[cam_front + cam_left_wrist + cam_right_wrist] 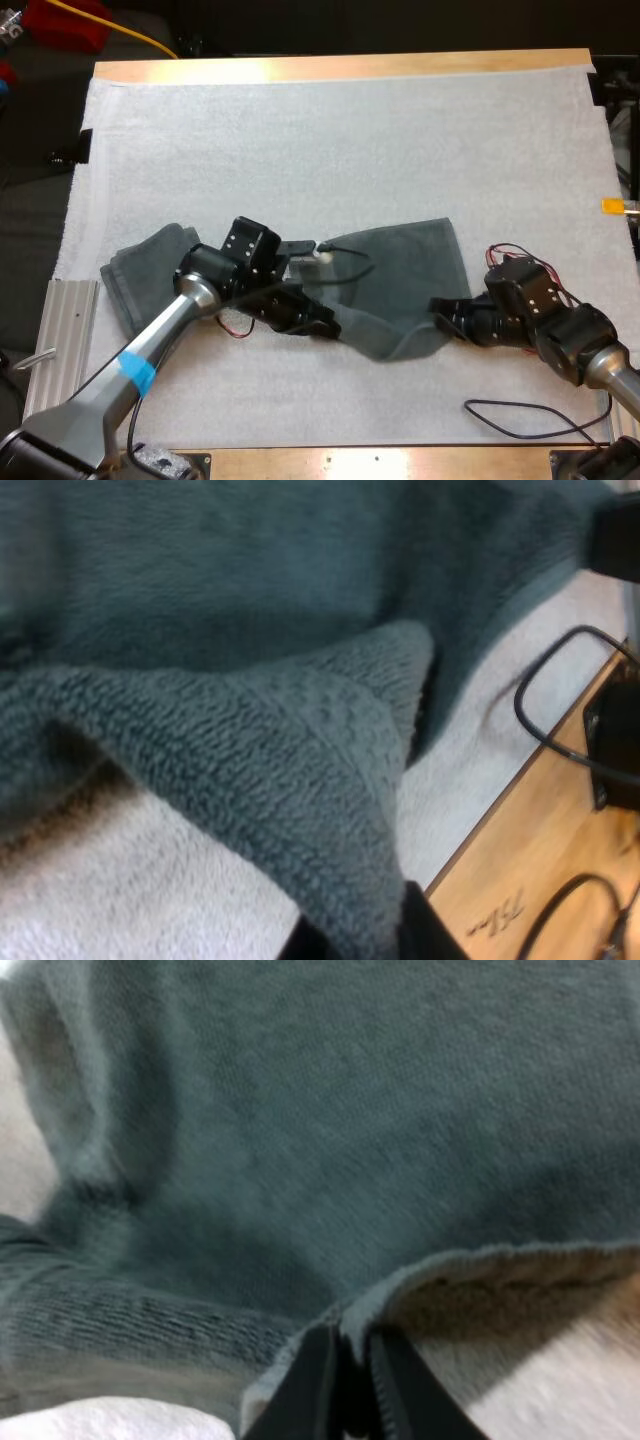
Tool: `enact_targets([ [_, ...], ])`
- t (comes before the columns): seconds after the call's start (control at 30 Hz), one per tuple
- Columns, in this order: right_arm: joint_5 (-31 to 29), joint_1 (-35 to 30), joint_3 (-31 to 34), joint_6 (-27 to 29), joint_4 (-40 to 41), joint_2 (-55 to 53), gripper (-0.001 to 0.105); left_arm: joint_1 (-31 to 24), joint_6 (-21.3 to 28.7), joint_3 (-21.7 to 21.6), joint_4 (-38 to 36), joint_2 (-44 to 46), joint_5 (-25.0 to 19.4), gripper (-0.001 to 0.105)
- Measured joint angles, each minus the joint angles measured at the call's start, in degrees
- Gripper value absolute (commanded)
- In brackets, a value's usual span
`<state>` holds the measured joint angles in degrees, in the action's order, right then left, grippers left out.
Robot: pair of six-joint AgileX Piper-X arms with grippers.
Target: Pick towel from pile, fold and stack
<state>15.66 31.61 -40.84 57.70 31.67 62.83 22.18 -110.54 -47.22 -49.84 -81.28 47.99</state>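
A wooden table [340, 68] carries a white mat [350, 140] that covers nearly all of it, and dark space lies beyond the far edge. A loose black cable [515, 420] curls on the mat near the right arm. The left arm crosses a second towel [140, 275] at the mat's left and hides part of it, so its folds are hard to read. The towel [400, 270], dark grey-green and fleecy, lies spread mid-mat between the arms with its near edge rumpled. The left gripper [350, 942] is clamped on its raised near-left corner. The right gripper [345, 1380] pinches its near-right edge.
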Motion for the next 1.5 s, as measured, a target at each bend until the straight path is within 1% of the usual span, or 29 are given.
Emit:
enact_targets([
  [0.07, 0.4, 0.0, 0.0, -1.35, -1.89, 0.96, 0.001, -1.21, -0.14, 0.0, 0.69, -1.1, 1.64, 0.0],
  [0.2, 0.61, -0.63, 0.0, -2.6, -5.13, 3.1, 0.001, -2.75, -0.14, 0.0, 1.53, -2.35, 2.29, 0.0],
  [0.3, 0.75, -2.73, 0.0, -3.77, -6.93, 4.22, 0.001, -2.81, -0.14, 0.0, 2.07, -3.61, 2.77, 0.0],
  [0.4, 1.95, -5.04, 0.0, -4.94, -9.14, 5.12, 0.001, -2.81, -0.46, 0.0, 3.03, -5.22, 4.9, 0.0],
  [0.5, 4.44, -7.15, 0.0, -6.24, -12.76, 6.55, 0.001, -3.18, -3.31, 0.0, 5.24, -6.45, 5.5, 0.0],
  [0.57, 5.03, -8.21, 0.0, -6.65, -15.21, 7.6, 0.001, -4.02, -5.0, 0.0, 7.0, -6.9, 6.11, 0.0],
  [0.77, 6.25, -10.82, 0.0, -9.18, -20.24, 10.89, 0.001, -8.34, -10.87, 0.0, 11.81, -7.8, 8.04, 0.0],
  [0.93, 6.94, -12.58, 0.0, -10.83, -23.37, 13.17, 0.001, -11.31, -14.46, 0.0, 14.05, -11.89, 12.78, 0.0],
  [1.07, 7.08, -13.28, 0.0, -11.54, -25.48, 14.5, 0.001, -13.42, -15.15, 0.0, 14.12, -15.27, 15.51, 0.0],
  [1.2, 7.07, -13.93, 0.0, -12.64, -27.32, 16.24, 0.001, -15.28, -15.26, 0.0, 14.27, -16.06, 16.01, 0.0],
  [1.3, 7.07, -14.68, 0.0, -13.38, -29.95, 17.53, 0.001, -16.46, -16.92, 0.0, 15.95, -16.06, 16.11, 0.0],
  [1.5, 7.23, -15.11, 0.0, -17.86, -34.79, 20.01, 0.001, -17.99, -21.15, 0.0, 20.92, -16.36, 16.66, 0.0],
])
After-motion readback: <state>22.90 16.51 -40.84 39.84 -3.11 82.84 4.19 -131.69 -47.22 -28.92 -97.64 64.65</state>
